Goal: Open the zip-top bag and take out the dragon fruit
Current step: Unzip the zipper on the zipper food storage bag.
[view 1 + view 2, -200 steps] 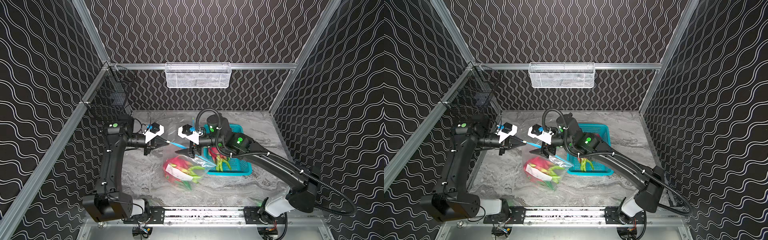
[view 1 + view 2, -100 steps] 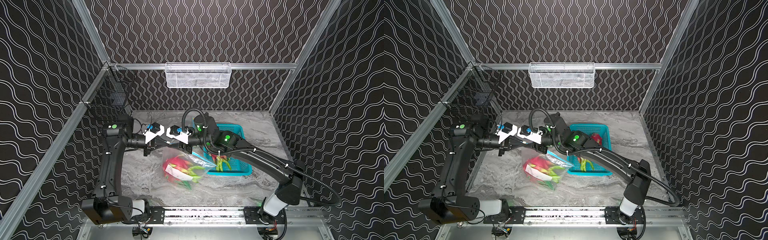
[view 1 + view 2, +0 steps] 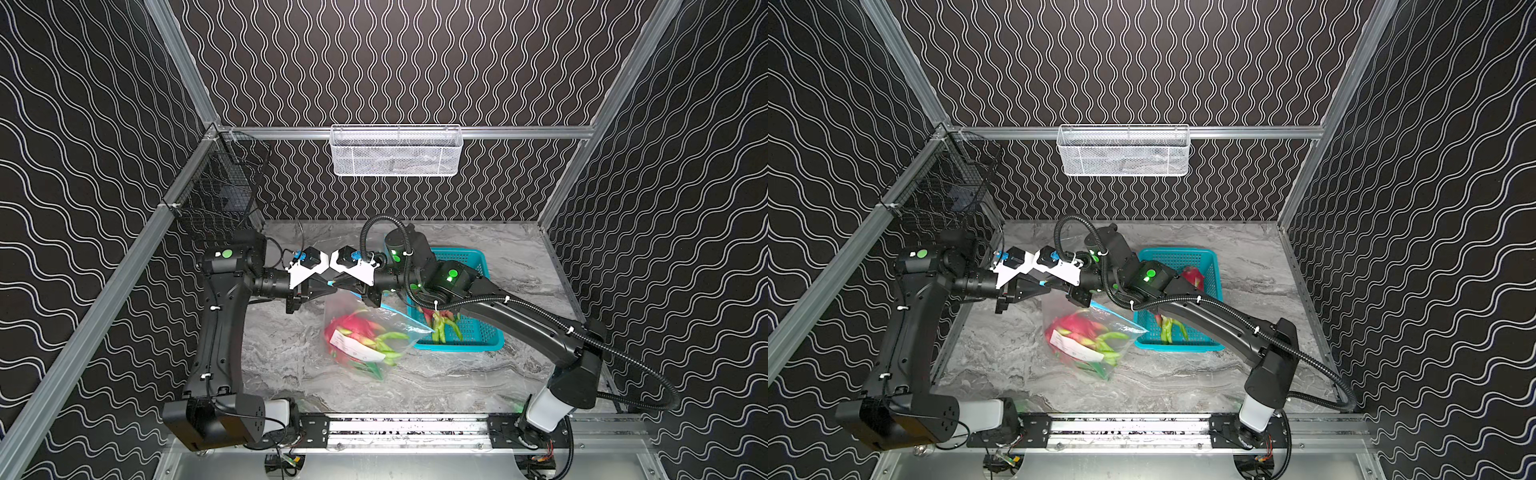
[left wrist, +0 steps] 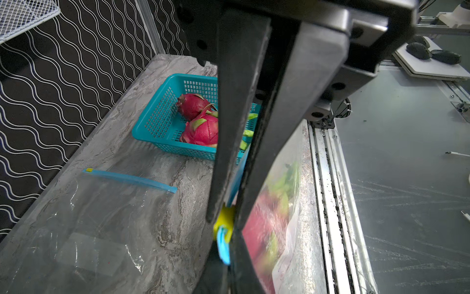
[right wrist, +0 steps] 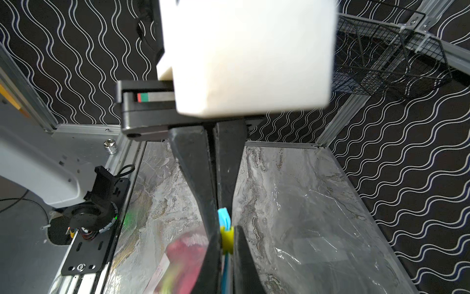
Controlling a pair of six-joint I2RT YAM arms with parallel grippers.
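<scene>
The clear zip-top bag (image 3: 399, 328) hangs above the marble table from its blue zip strip, with a pink dragon fruit (image 3: 353, 332) and green pods inside. My two grippers meet tip to tip at the bag's upper corner. The right gripper (image 5: 226, 241) is shut on the yellow zip slider (image 5: 226, 238). The left gripper (image 4: 226, 269) has its jaws almost together on the blue end tab (image 4: 223, 248) just beyond the slider. In both top views the left gripper (image 3: 328, 286) and right gripper (image 3: 337, 284) nearly touch. The bag's mouth runs right from the fingers toward the teal basket.
A teal basket (image 3: 461, 347) at the right holds two more dragon fruits (image 4: 201, 129) and green pods (image 3: 442, 330). An empty clear zip bag (image 4: 101, 216) lies flat at the back of the table. A white mesh basket (image 3: 395, 151) hangs on the back wall and a black wire basket (image 3: 220, 199) on the left rail.
The right gripper has travelled left along the zip strip to meet the left gripper and has shut on the yellow slider. The left arm has held its place.
</scene>
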